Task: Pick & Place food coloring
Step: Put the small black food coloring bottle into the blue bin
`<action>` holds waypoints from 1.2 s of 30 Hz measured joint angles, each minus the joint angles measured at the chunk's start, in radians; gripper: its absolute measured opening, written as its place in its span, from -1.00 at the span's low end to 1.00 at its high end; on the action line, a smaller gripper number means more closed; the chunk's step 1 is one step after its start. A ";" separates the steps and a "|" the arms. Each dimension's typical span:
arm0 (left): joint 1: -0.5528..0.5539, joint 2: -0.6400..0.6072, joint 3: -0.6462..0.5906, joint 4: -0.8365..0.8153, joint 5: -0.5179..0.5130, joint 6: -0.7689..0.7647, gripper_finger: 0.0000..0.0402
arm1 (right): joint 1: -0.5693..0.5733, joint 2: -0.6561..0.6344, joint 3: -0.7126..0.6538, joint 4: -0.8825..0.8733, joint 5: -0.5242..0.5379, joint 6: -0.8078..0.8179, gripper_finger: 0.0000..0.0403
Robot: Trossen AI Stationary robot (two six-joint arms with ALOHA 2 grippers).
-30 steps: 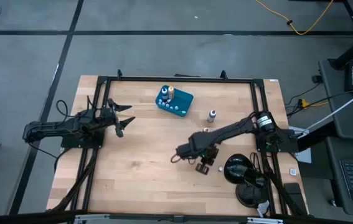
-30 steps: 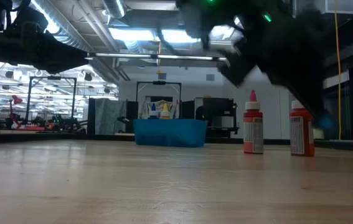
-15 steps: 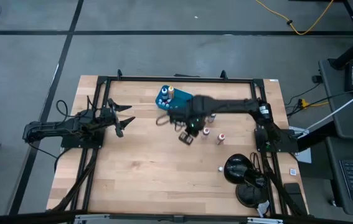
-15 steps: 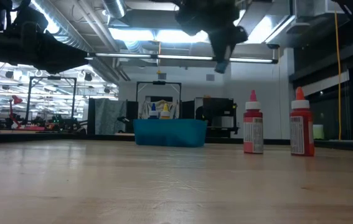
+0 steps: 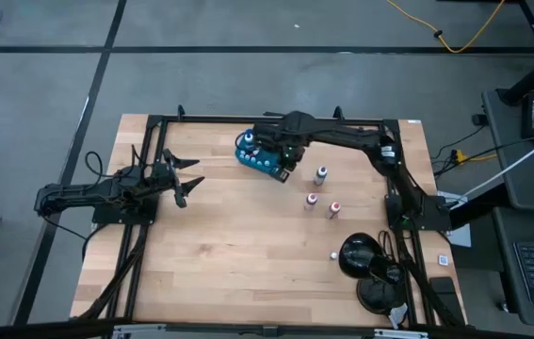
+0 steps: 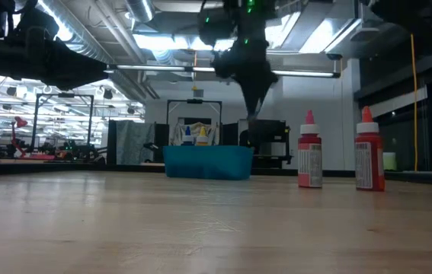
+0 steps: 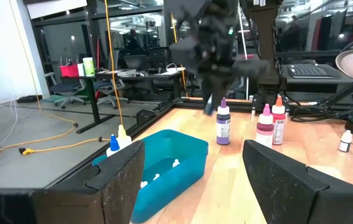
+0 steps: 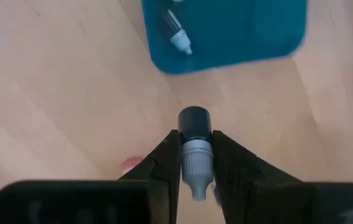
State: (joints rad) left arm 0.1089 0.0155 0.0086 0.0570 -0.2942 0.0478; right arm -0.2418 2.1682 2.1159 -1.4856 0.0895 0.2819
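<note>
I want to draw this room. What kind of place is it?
Probably a robot lab or workshop. Two robot arms are bolted to a wooden table, more desks with office chairs stand behind it, and pipes and strip lights run along a bare ceiling.

Table (image 5: pixel 219 254): light wood planks, smooth, satin finish with visible grain and faint sheen in the low view. Tray (image 7: pixel 176 158): teal-blue plastic, smooth, slightly glossy walls. Food coloring bottles (image 6: pixel 309 158): translucent plastic, glossy, with paper-like labels and smooth caps. Small bottle (image 8: pixel 195 152) between the right gripper's (image 8: pixel 195 177) fingers: dark glossy body, pale ribbed cap. Left gripper (image 7: pixel 192 180): dark matt plastic fingers. Table frame (image 5: pixel 267 120): black metal, matt. Floor (image 5: pixel 248 75): grey, matt, concrete-like.
</note>
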 joint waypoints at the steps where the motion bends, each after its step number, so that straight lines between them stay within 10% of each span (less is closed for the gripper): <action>1: 0.000 0.000 0.000 0.000 0.000 0.000 0.33 | -0.006 0.013 0.000 0.013 -0.001 -0.012 -0.61; 36: 0.000 0.000 0.000 0.000 0.000 0.000 0.33 | -0.029 0.309 0.136 0.088 0.049 -0.178 -0.60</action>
State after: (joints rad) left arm 0.1089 0.0155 0.0082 0.0570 -0.2943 0.0475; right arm -0.2703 2.4775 2.2519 -1.3977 0.1382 0.1041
